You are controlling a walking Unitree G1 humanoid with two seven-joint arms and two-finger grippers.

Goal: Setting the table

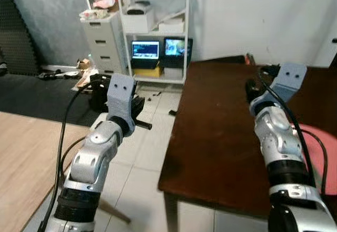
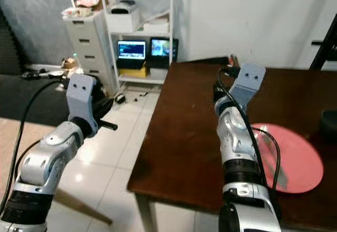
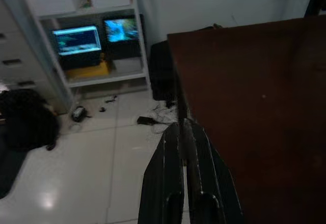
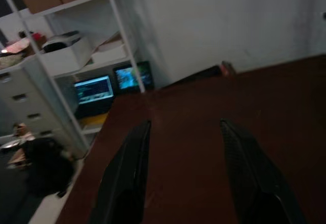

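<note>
- The table (image 2: 184,137) is dark reddish-brown.
- The placemat (image 2: 300,161) on it is pink.
- Both arms are silver; black fingers (image 4: 127,183) on the right gripper (image 4: 186,178).
- The floor (image 1: 142,174) has glossy white tiles.
- The shelf unit (image 1: 158,26) is white.

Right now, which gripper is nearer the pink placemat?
Right. The right gripper is over the brown table beside the pink placemat; the left gripper hangs over the floor off the table's edge.

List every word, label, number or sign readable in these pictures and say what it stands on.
None can be read.
Two lit screens on the white shelf: their contents are too small and blurred to read.
Drawer cabinet, dark wooden table and pink placemat: no lettering visible.
</note>
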